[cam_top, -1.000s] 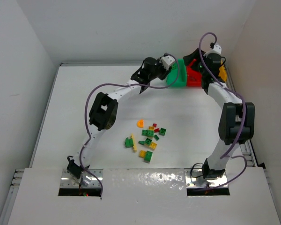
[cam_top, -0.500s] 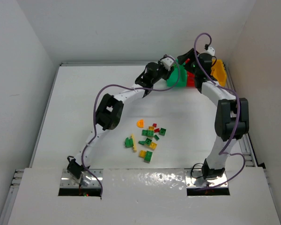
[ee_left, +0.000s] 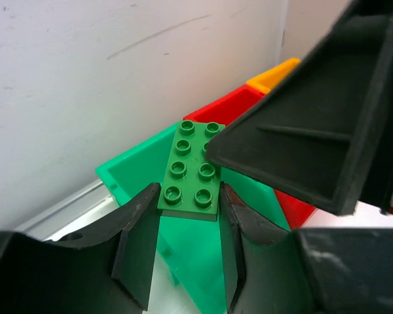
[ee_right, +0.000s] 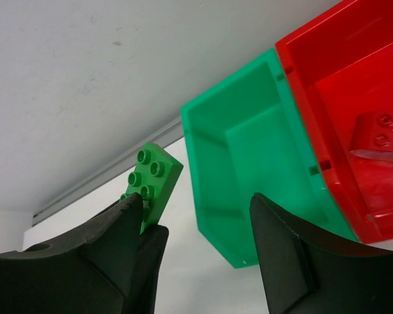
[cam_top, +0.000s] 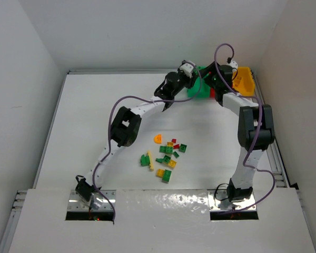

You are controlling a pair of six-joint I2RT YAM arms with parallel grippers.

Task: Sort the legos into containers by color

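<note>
Left pincer (ee_left: 187,216) grips one green lego (ee_left: 193,173) (eight studs) beside three containers (ee_left: 128,165).

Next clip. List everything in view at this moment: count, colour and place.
green brick: one, green, clamped between the left gripper's fingers at the green bin.
loose bricks: about a dozen, green, yellow-orange and red, clustered mid-table.
red brick: one, red, inside the red bin.
bins: three, joined in a row at the table's far right: green bin, red bin, yellow-orange bin.
table: one, white.
left arm, right arm: white and black, purple cables.
left gripper: shut on the green brick.
right gripper: open, by the green bin.
</note>
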